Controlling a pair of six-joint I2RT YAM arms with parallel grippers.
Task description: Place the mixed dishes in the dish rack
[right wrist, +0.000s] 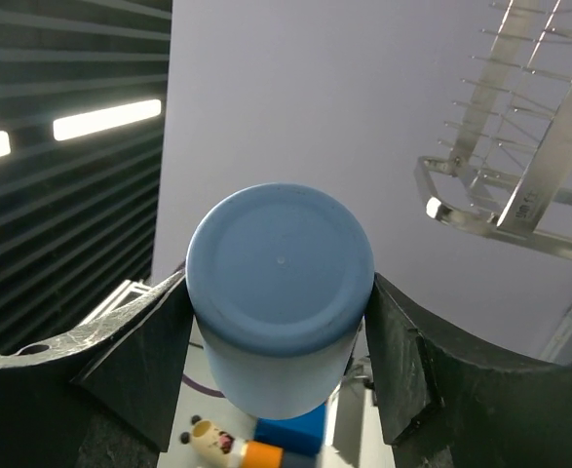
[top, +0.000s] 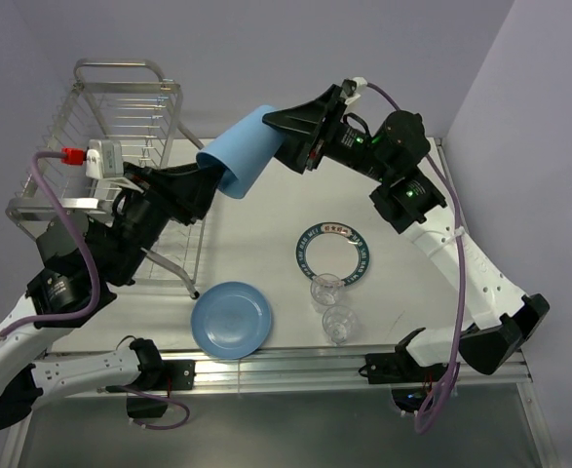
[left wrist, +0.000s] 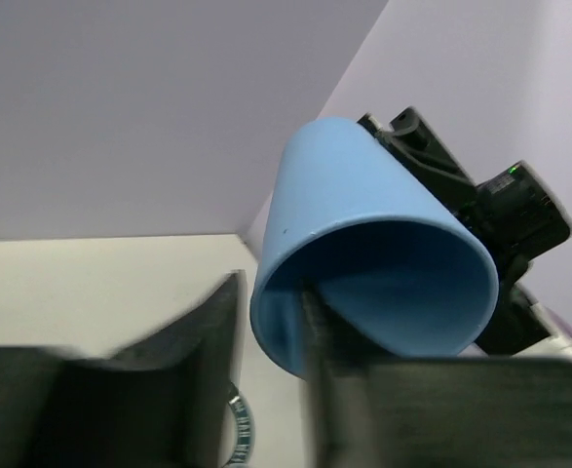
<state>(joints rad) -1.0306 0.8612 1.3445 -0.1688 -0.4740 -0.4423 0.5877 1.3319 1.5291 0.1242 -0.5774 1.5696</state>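
**Cup held in mid-air between both arms, beside the rack**

From where I stand, the light-blue cup [top: 247, 151] is up off the table [top: 256, 244], lying on its side in the air just right of the dish rack [top: 120, 107], with an arm at each end.

The right gripper [top: 278, 136] has the closed base end. In its wrist view the round bottom of the cup faces the camera, and the two black fingers [right wrist: 139, 361] press against its sides, one on each flank, so it is clamped on the cup. Part of the rack's silver wire tier shows in the upper right of that view.

The left gripper [top: 212, 183] meets the open mouth, which points down and to the left. In its wrist view one finger [left wrist: 315, 341] reaches inside the mouth and the other [left wrist: 208, 341] sits outside the wall, so the pair straddles the rim. A sliver of tabletop shows between the outer finger and the cup, and blue interior shows beside the inner one. The jaws look parted rather than pinching.

Below, on the table, the plain light-blue plate [top: 231, 318] lies near the front edge. The white plate with the dark-blue lettered rim [top: 331, 250] lies to its right and farther back. The two small clear glasses [top: 326, 290] stand upright, close together, at that plate's near edge.
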